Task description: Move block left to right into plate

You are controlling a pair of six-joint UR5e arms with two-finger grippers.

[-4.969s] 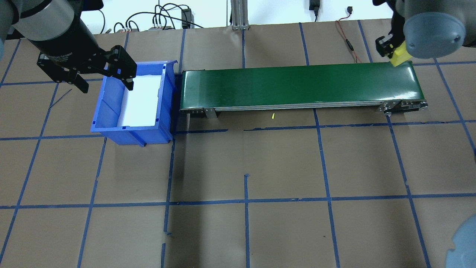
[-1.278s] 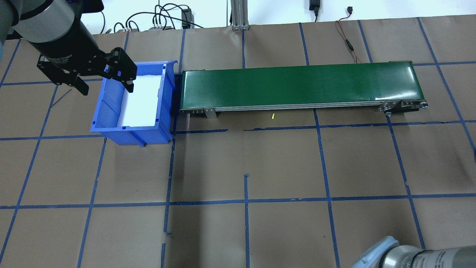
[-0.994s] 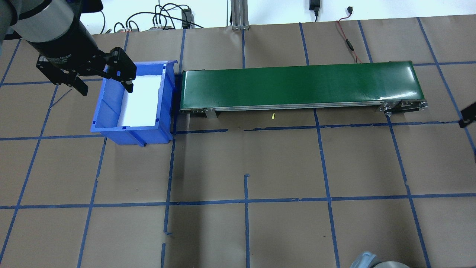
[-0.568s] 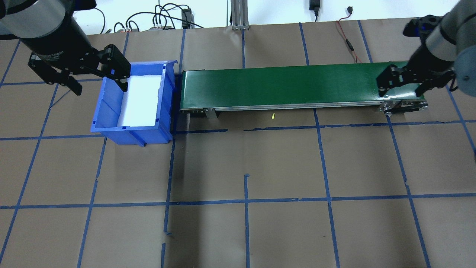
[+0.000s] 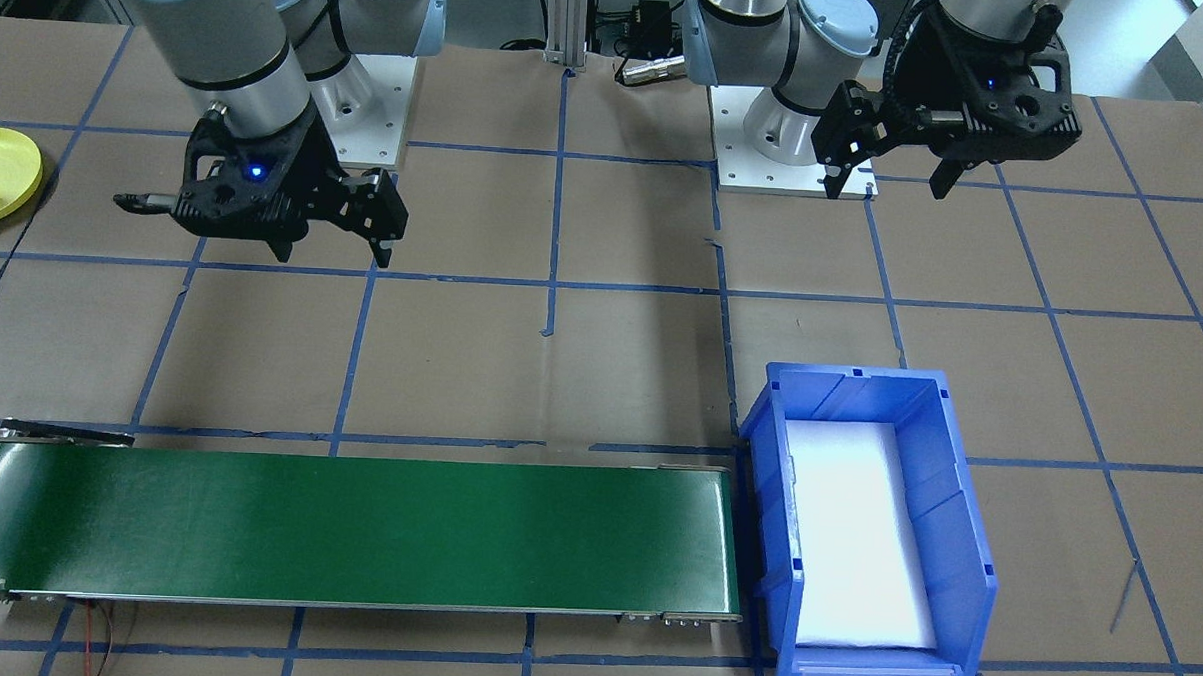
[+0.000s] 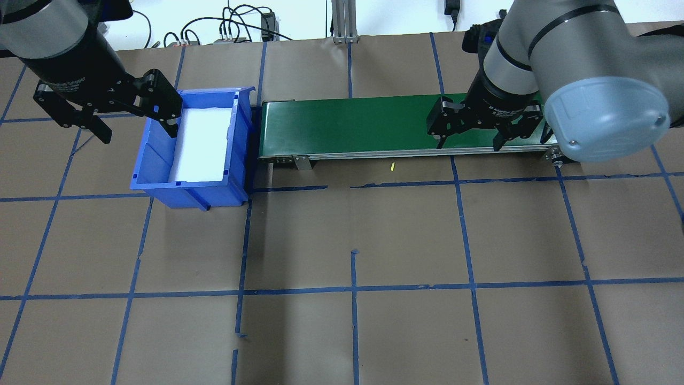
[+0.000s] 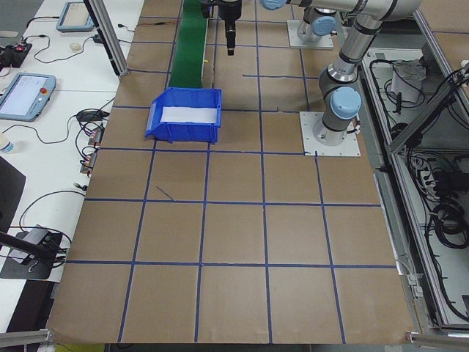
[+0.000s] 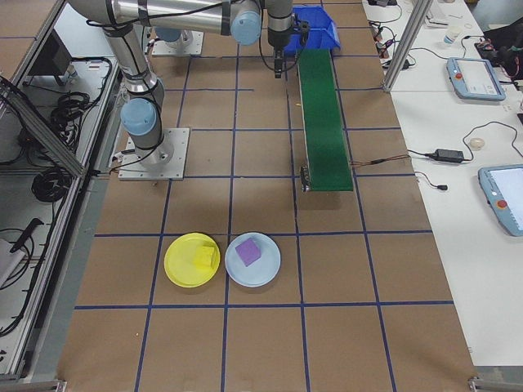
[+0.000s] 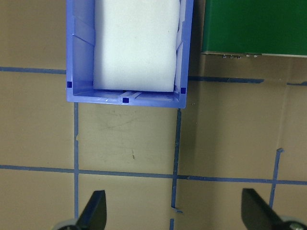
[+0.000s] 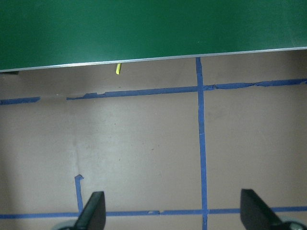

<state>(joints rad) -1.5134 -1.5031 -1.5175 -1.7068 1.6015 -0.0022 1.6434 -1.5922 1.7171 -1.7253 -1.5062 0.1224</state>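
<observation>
Overhead exterior: both grippers — left gripper [image 6: 101, 115], right gripper [image 6: 469, 135] — splayed, empty; smooth green belt [image 6: 374, 123].

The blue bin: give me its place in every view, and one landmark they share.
Front-facing: blue bin, lower right.
Overhead: upper left.
Exterior left: upper left of centre.
Exterior right: top edge.
Left wrist: top, left of centre.
Right wrist: not in it.
Landmark: the bin adjoins the green conveyor.

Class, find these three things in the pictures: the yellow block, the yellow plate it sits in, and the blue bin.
yellow block [image 8: 203, 256], exterior right view, top face.
yellow plate [image 8: 176, 263], exterior right view, bare left part.
blue bin [image 6: 161, 144], overhead exterior view, left inner wall.
</observation>
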